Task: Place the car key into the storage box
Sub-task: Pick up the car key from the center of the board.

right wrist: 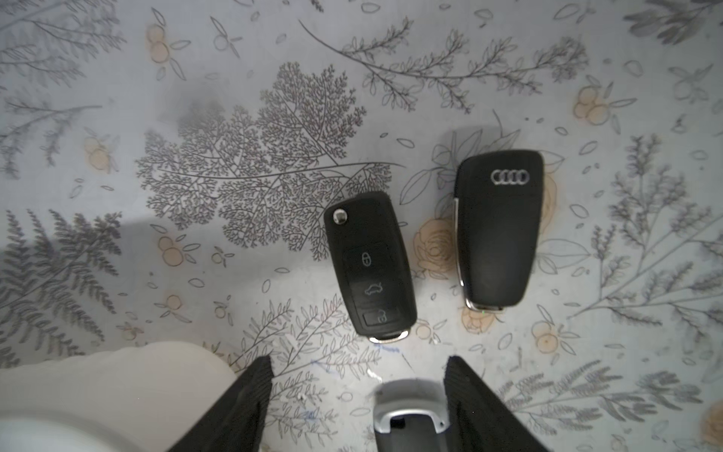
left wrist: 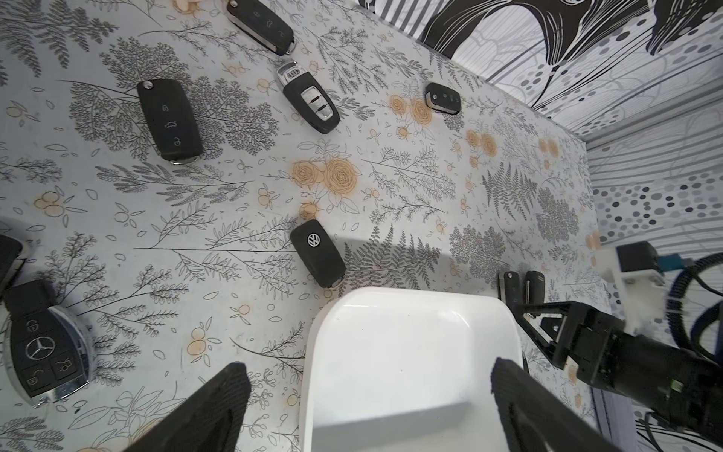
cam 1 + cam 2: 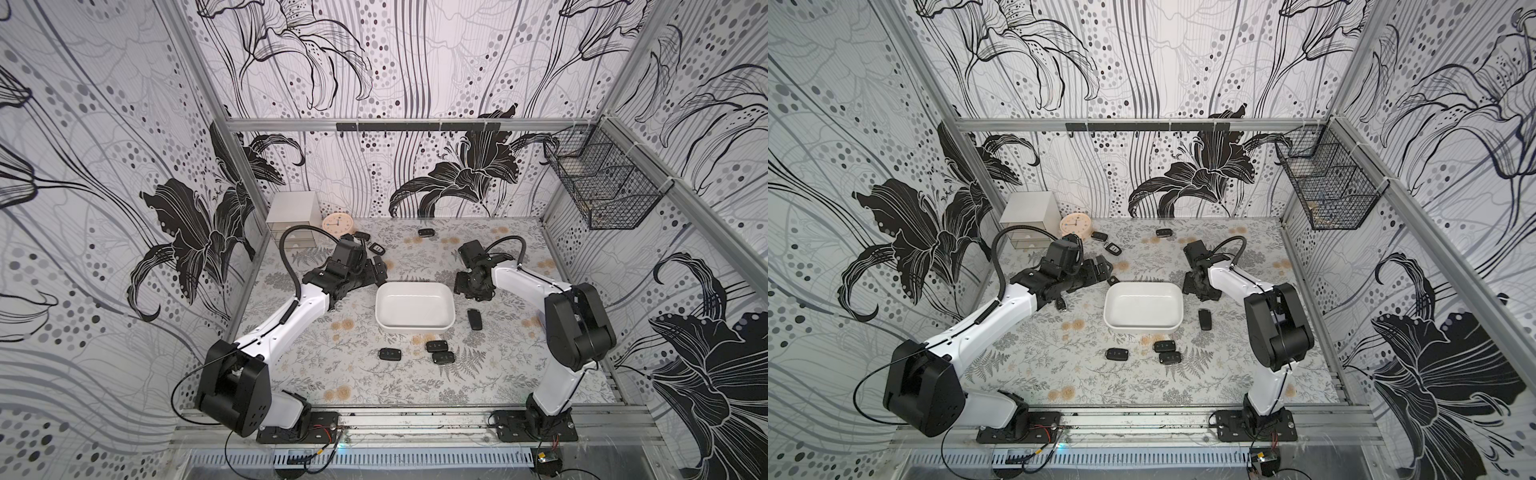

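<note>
The left claw (image 2: 369,366) hangs spread wide, holding nothing, by the far left corner of the white storage box (image 3: 415,328) in the middle of the desk (image 3: 324,374). Just beside the box's far right corner, the right claw (image 1: 358,362) is low over the desk, parted and astride the car key (image 1: 409,415). The key lies on the desk between the fingers, close against one with a clear gap to the other, not yet gripped. A three-button key (image 1: 369,266) and a four-ring key (image 1: 499,231) lie just beyond the fingertips.

Silver-capped car key (image 1: 409,415) beside empty white storage box (image 3: 413,305).
</note>
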Motion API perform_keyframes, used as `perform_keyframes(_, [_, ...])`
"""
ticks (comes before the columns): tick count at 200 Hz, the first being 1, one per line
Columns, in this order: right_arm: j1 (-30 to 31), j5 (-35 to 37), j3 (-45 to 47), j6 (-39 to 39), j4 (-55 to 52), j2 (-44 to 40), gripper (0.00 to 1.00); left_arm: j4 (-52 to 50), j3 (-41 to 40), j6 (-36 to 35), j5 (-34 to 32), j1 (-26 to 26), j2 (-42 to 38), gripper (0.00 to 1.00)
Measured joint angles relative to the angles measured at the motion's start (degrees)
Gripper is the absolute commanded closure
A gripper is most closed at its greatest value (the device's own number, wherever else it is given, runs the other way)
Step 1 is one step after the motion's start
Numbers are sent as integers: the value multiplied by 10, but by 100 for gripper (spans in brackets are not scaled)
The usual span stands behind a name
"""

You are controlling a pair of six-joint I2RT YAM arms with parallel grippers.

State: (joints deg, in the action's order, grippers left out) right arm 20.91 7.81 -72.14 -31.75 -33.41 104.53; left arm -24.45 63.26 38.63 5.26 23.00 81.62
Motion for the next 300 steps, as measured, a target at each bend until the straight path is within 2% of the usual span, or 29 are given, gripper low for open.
perform_keyframes(47, [-18, -16, -61, 28, 0, 57, 36, 5, 6, 0, 15, 1, 8, 0])
perform_keyframes(113, [-28, -16, -79, 55, -6, 96, 36, 5, 7, 0, 15, 1, 12, 0])
perform_keyframes(140, [-28, -16, -79, 62, -6, 100, 52, 4, 9, 0, 16, 1, 15, 0])
perform_keyframes(178, [-28, -14, -73, 71, -6, 100, 65, 4, 14, -1, 19, 1, 16, 0])
perform_keyframes(241, [-28, -8, -49, 72, -2, 82, 66, 2, 13, -1, 19, 1, -3, 0])
perform_keyframes(300, [-17, -6, -26, 53, -28, -8, 66, 4, -13, 0, 20, 1, -45, 1])
